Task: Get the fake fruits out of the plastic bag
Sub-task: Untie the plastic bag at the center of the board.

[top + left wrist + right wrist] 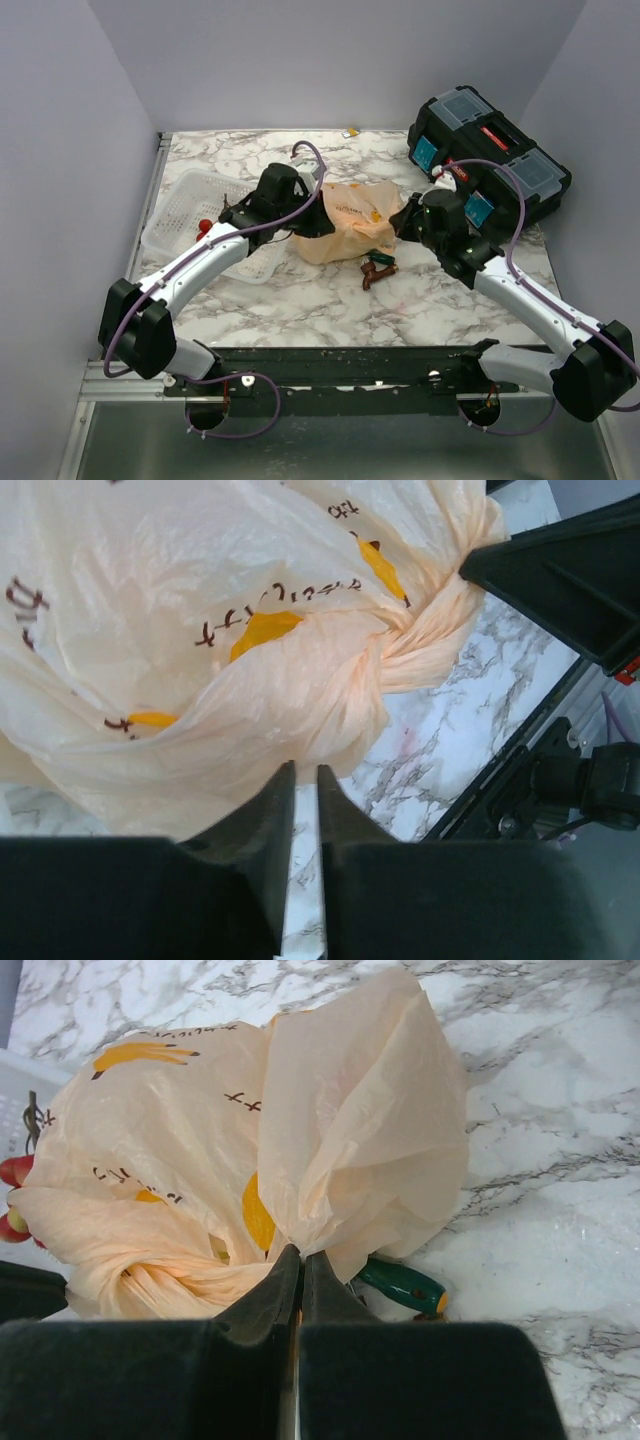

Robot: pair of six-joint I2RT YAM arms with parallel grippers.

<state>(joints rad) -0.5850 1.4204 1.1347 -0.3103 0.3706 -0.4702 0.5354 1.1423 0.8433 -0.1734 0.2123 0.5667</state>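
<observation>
Plastic bag (180,1160) pinched by right hand (300,1258), left hand (303,772) slightly open beside it.

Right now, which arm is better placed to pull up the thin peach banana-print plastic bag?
Probably the right: right gripper pinches a fold of the plastic bag; left gripper sits slightly open at its edge, gripping nothing visible.

Fake fruits are visible in the white basket; no shape is resolved through the plastic bag's film. In the left wrist view the bag is cropped at top and left. A green-handled item (400,1285) is partly covered by the bag. A distant yellow speck (351,132) is too small to be identified.
</observation>
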